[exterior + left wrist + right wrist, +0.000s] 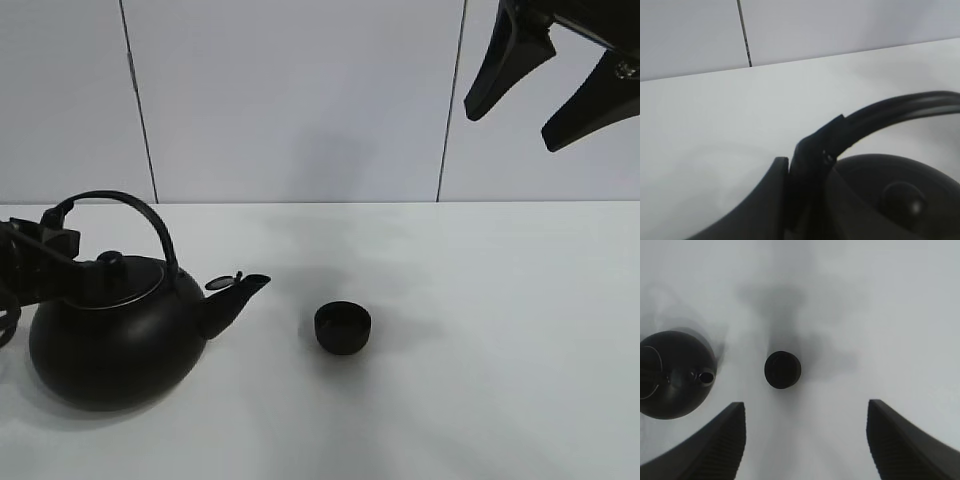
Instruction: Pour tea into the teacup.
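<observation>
On the white table (480, 330) | round black kettle (110, 345): arched handle clenched by left gripper (790, 200) | small glossy black teacup (343, 327): set beside spout | right gripper (545, 85): raised, released, empty

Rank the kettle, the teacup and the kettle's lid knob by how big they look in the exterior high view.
1. Kettle: by far the largest.
2. Teacup: much smaller, sitting just past the spout.
3. Lid knob: smallest, about half as wide as the teacup. All three sit at a similar distance, so the order is safe.

Matt black kettle (110, 345) — smooth white table (480, 380).
</observation>
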